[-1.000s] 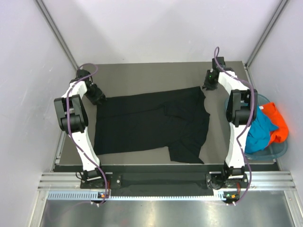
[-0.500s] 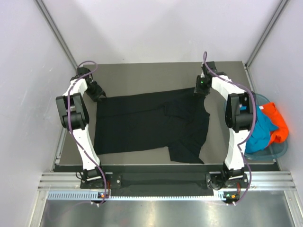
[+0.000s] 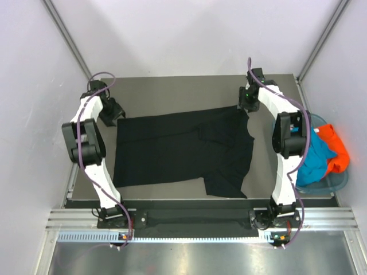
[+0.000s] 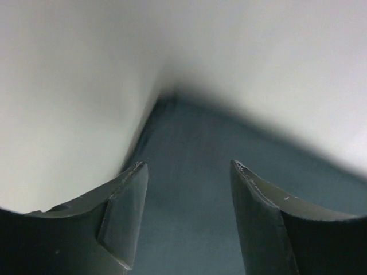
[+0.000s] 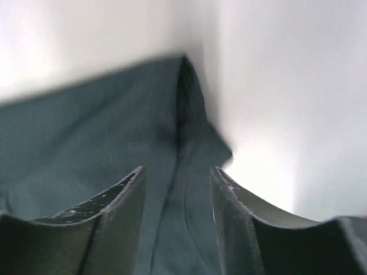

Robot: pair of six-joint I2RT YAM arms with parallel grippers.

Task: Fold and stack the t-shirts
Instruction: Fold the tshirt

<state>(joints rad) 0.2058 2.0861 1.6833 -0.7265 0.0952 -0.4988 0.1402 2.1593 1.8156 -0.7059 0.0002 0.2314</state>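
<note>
A black t-shirt (image 3: 183, 149) lies spread flat on the grey table (image 3: 183, 91), with one part folded over near the front right. My left gripper (image 3: 113, 114) is open at the shirt's far left corner; in the left wrist view its fingers (image 4: 123, 212) straddle dark cloth (image 4: 189, 229) near the corner's edge, and the gripper (image 4: 188, 166) holds nothing. My right gripper (image 3: 248, 104) is open at the shirt's far right corner; in the right wrist view (image 5: 178, 170) the corner's cloth (image 5: 86, 132) runs between the fingers. A teal shirt (image 3: 314, 160) and an orange shirt (image 3: 335, 149) lie in the basket.
A translucent blue-green basket (image 3: 338, 182) stands off the table's right edge, beside the right arm. White walls enclose the table at the back and both sides. A metal rail runs along the near edge.
My right gripper has moved slightly left, over the shirt's far right corner. My left gripper has shifted slightly left and away at the far left corner. The shirt has not moved.
</note>
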